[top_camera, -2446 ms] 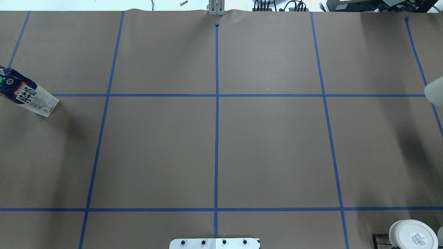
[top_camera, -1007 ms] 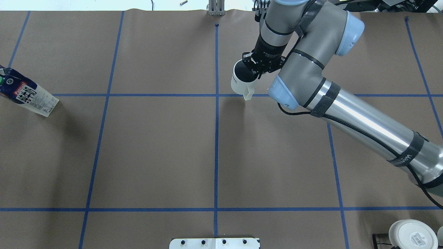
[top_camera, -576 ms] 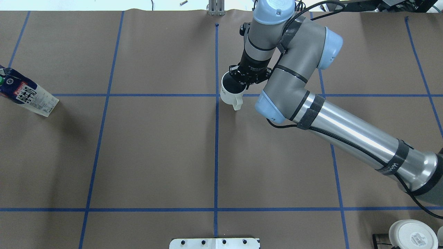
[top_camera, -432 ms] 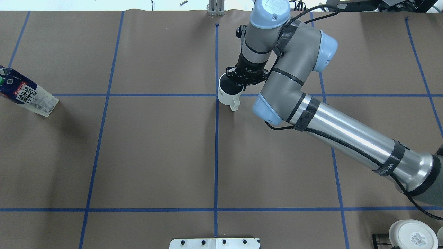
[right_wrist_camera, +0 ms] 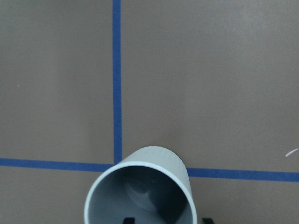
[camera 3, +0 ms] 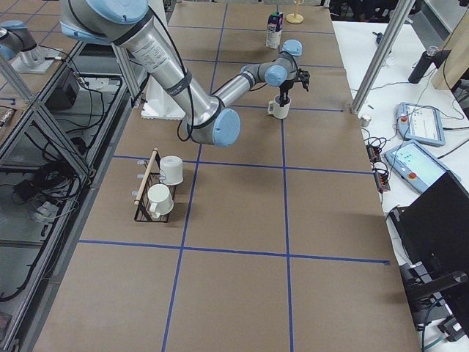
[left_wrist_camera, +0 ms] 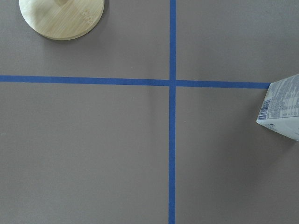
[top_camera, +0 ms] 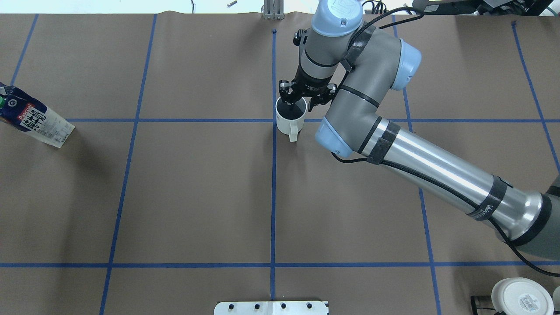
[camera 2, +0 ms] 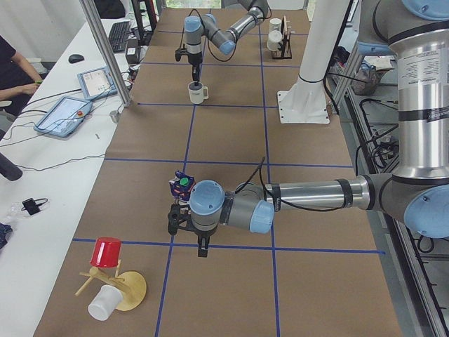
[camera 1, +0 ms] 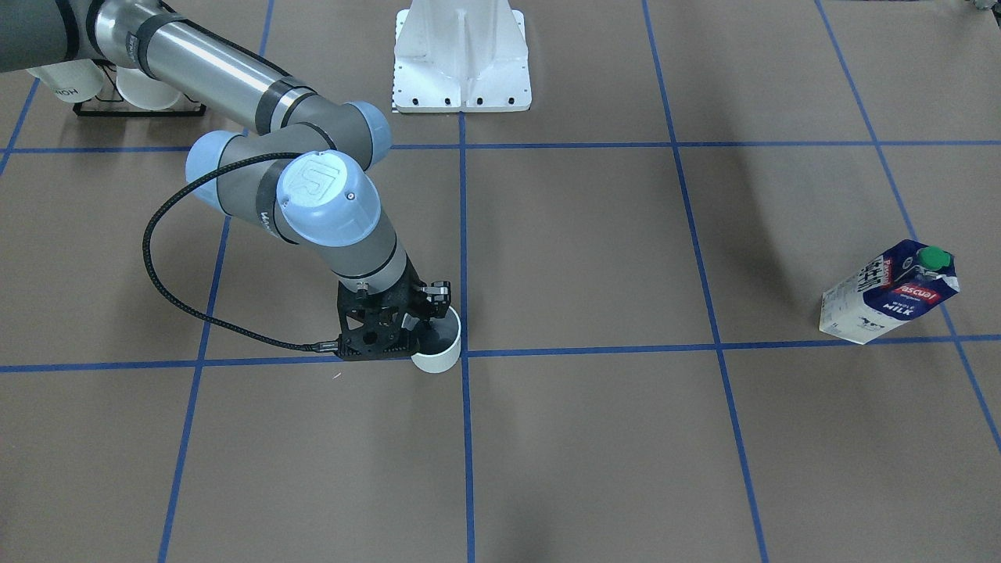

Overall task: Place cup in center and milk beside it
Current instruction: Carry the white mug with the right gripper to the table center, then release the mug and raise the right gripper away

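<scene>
The cup (top_camera: 289, 121), a plain white mug with a dark inside, stands upright on the brown paper, touching the center crossing (top_camera: 274, 120) on its right side; its handle points toward the robot. My right gripper (top_camera: 302, 105) is open. One finger is inside the cup and one is outside its wall, as the right wrist view (right_wrist_camera: 167, 220) shows over the cup (right_wrist_camera: 140, 161). The milk (top_camera: 37, 122) stands far left in the top view, far right in the front view (camera 1: 887, 301). My left gripper (camera 2: 200, 246) hangs near the milk (camera 2: 181, 188); I cannot tell its state.
A rack of white mugs (camera 3: 157, 192) stands by the robot's right side. A wooden stand (camera 2: 116, 288) with a red and a white cup is at the left table end. The white base plate (camera 1: 461, 55) sits at the robot's edge.
My right arm came in from the right carrying the cup, moved left to the center crossing and lowered it there. The fingers now stand apart. The milk has not moved.
</scene>
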